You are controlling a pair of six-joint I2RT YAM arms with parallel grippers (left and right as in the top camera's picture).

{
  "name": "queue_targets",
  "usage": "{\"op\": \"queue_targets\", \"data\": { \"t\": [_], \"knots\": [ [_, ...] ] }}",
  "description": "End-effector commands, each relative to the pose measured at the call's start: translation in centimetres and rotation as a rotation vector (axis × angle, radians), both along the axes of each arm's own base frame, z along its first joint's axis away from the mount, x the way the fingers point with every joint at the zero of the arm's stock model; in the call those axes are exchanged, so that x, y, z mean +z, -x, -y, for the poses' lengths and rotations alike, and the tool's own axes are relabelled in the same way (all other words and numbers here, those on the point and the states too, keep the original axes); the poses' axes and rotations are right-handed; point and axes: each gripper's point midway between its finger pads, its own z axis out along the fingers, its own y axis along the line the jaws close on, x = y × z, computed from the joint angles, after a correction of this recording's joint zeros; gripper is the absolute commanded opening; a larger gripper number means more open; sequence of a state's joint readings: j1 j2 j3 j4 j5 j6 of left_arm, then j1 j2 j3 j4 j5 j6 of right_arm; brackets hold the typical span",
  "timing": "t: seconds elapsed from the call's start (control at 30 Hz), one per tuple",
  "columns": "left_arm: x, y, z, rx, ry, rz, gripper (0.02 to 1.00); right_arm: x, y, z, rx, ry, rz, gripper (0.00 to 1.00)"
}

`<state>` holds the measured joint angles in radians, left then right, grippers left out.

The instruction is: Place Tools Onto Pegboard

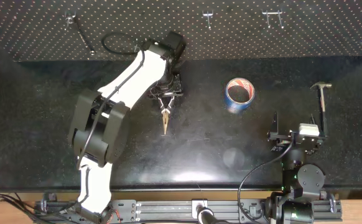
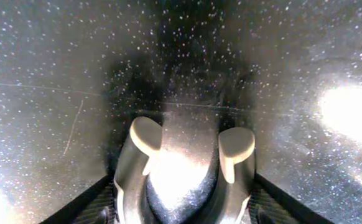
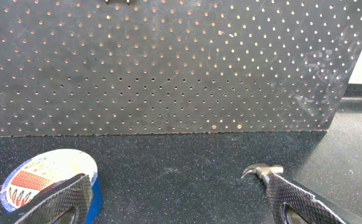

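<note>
Fingers (image 2: 145, 143) of left arm (image 1: 125, 81) point down, spread apart.

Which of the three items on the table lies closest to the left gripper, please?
The pliers, beside the left gripper; the tape roll and hammer lie farther right.

You're looking at a black, white-flecked worktop (image 1: 218, 155) with glare patches on it; along its near edge runs a slotted metal rail (image 1: 150, 209).
</note>
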<state>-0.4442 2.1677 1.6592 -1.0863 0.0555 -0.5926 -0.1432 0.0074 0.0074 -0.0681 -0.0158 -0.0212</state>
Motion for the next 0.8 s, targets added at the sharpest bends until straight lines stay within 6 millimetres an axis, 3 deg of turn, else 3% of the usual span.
{"op": "queue_targets", "data": {
  "t": [0.03,0.23,0.37,0.47,0.53,0.63,0.8],
  "knots": [
    [-0.92,0.01,0.36,-0.006,-0.007,-0.015,0.630,-0.14,0.06,0.25,-0.012,0.010,-0.003,0.919],
    [-0.92,0.01,0.37,-0.006,-0.007,-0.015,0.505,-0.14,0.06,0.25,-0.012,0.010,-0.003,0.919],
    [-0.92,0.01,0.37,-0.006,-0.007,-0.015,0.489,-0.14,0.06,0.25,-0.012,0.010,-0.003,0.919],
    [-0.92,0.01,0.37,-0.006,-0.007,-0.015,0.369,-0.14,0.06,0.25,-0.012,0.010,-0.003,0.919],
    [-0.92,0.01,0.37,-0.006,-0.007,-0.015,0.237,-0.14,0.06,0.25,-0.012,0.010,-0.003,0.919],
    [-0.92,0.01,0.37,-0.006,-0.007,-0.015,0.156,-0.14,0.06,0.25,-0.012,0.010,-0.003,0.919],
    [-0.92,0.00,0.37,-0.006,-0.007,-0.014,0.141,-0.14,0.06,0.25,-0.012,0.010,-0.003,0.919]
  ]
}}
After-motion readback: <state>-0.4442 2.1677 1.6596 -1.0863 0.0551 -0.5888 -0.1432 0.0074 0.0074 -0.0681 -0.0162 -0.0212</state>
